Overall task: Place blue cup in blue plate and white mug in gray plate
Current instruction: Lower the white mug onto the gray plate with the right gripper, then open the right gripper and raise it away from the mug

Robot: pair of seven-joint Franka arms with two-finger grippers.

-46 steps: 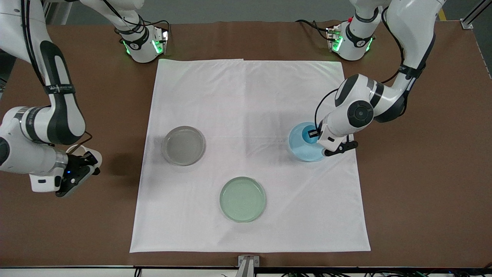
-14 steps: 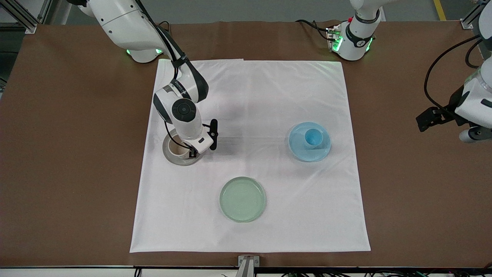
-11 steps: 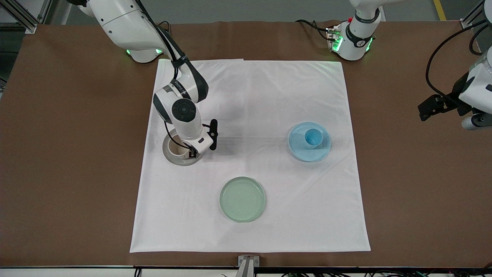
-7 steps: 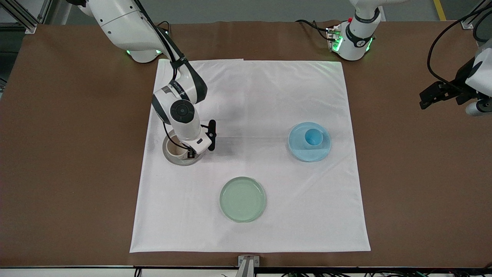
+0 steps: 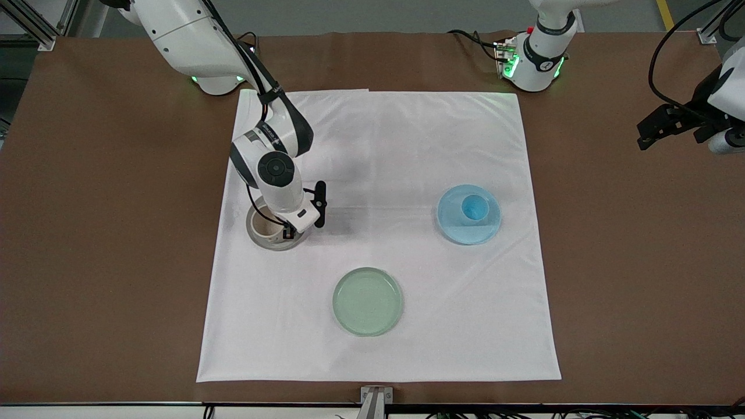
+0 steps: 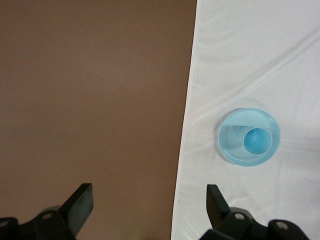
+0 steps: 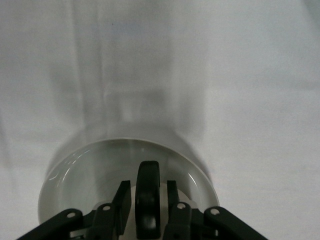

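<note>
Front view: white cloth (image 5: pixel 378 145) spread on the brown table (image 5: pixel 105 233), three plates on it.
Pale green plate (image 5: pixel 367 301) sits nearest. My right gripper (image 7: pixel 146 200), slightly parted, straddles the white mug (image 5: pixel 266 224)'s handle on the gray plate (image 7: pixel 90 170). Blue cup (image 5: pixel 474 207) stands in the blue plate (image 5: pixel 460 230). My left gripper (image 6: pixel 147 200) hangs wide open, empty, over bare table.

three plates (image 5: pixel 367 301), one blue cup (image 5: pixel 474 208), one white mug (image 5: pixel 267 224), one cloth (image 5: pixel 407 145)
</note>
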